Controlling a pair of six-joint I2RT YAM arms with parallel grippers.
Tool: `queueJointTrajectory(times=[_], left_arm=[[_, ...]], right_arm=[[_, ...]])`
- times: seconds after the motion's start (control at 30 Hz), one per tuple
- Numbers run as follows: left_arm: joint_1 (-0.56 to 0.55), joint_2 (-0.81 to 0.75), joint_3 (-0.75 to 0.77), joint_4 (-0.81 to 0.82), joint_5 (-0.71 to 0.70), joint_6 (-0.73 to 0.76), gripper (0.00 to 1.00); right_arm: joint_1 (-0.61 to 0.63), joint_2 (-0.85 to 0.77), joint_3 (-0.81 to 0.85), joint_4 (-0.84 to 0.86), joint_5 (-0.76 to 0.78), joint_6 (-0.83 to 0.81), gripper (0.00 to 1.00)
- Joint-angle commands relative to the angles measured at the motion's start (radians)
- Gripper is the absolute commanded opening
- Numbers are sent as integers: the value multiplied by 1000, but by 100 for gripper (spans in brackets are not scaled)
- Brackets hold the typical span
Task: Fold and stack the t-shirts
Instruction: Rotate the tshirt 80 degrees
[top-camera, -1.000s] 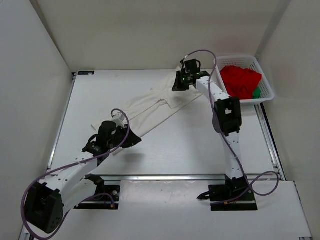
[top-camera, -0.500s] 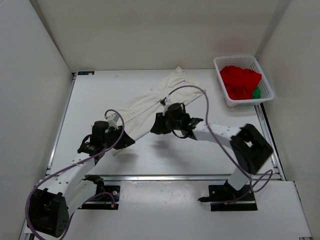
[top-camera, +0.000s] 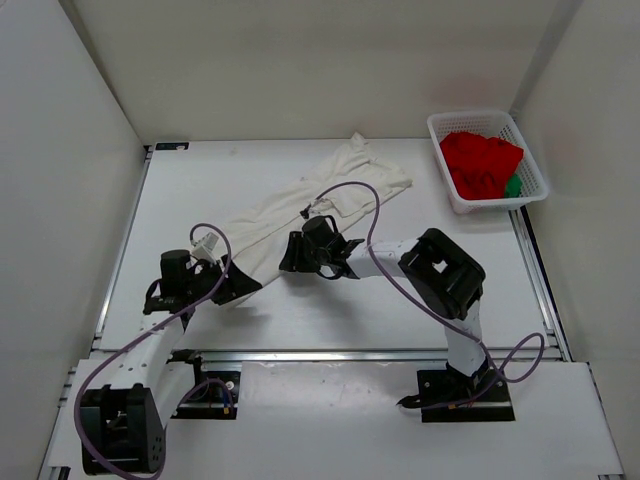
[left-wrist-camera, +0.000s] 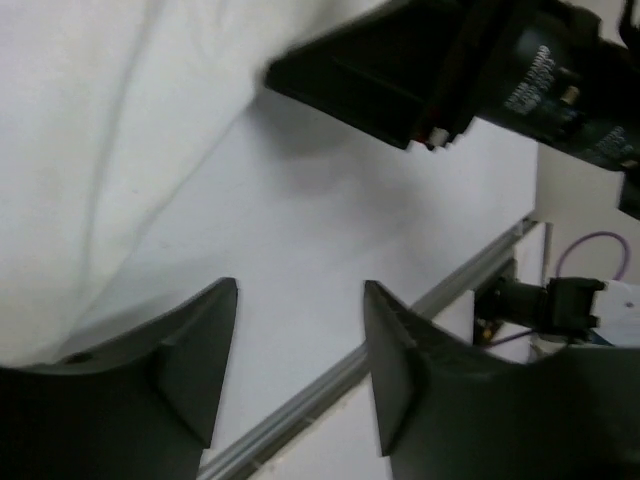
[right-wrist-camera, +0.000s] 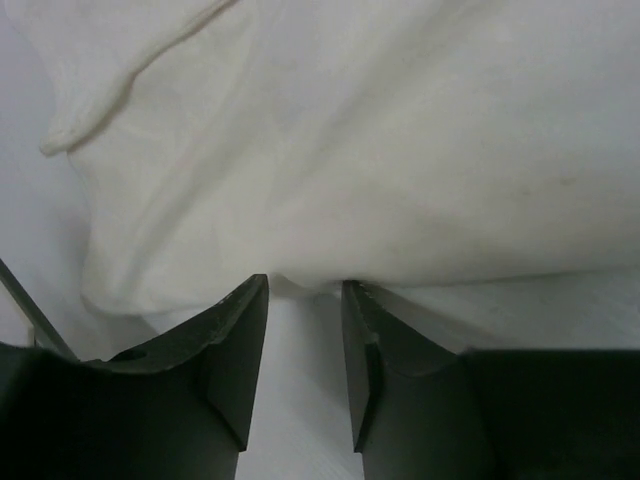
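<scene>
The cream-white t-shirt (top-camera: 290, 205) lies spread in a long diagonal band across the table, from near left to far right. My left gripper (top-camera: 240, 287) sits low by the shirt's near-left end, open; in its wrist view the gripper (left-wrist-camera: 300, 300) has only bare table between its fingers, with the cloth (left-wrist-camera: 100, 150) off to the left. My right gripper (top-camera: 288, 258) rests at the shirt's near edge, mid-length. It is open, and the right gripper (right-wrist-camera: 303, 290) has the hem (right-wrist-camera: 300, 200) just at its fingertips. A red t-shirt (top-camera: 480, 160) and a green one (top-camera: 513, 187) lie bunched in the basket.
A white mesh basket (top-camera: 490, 114) stands at the far right corner. Pale walls close in the table on three sides. A metal rail (top-camera: 330, 354) runs along the near edge, in front of both arm bases. Purple cables loop from both arms.
Both grippers have opened. The right arm swung from the shirt's far end by the basket down to its near edge. The left arm drew back to the left. The shirt lies much as before.
</scene>
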Motion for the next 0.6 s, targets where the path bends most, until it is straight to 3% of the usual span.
queueJointTrajectory(times=[0.0, 0.07, 0.1, 0.2, 0.27, 0.3, 0.33, 0.37, 0.47, 0.57], left_arm=[[-5, -16, 30, 18, 100, 32, 67], [0, -12, 25, 26, 112, 24, 84], [3, -20, 22, 32, 126, 20, 98], [6, -16, 20, 47, 140, 9, 99], [-2, -17, 17, 72, 160, -11, 99], [-19, -17, 31, 81, 152, -12, 85], [-19, -11, 37, 66, 120, -8, 60], [-77, -9, 54, 52, 76, 1, 45], [-206, -8, 103, -17, -106, 34, 28], [-342, 1, 128, -35, -264, 11, 27]], right_arm=[[-3, 59, 41, -13, 44, 50, 33], [-1, 68, 41, 1, 50, 58, 29], [-1, 68, 37, 2, 41, 61, 24], [-11, 35, -6, 16, 31, 66, 6], [-32, -23, -90, 31, 26, 70, 2], [-50, -75, -127, 45, 21, 64, 0], [-76, -106, -197, 50, 12, 43, 1], [-93, -166, -266, 56, 5, 33, 0], [-248, -338, -443, 19, -78, -52, 0], [-406, -545, -581, -70, -150, -150, 3]])
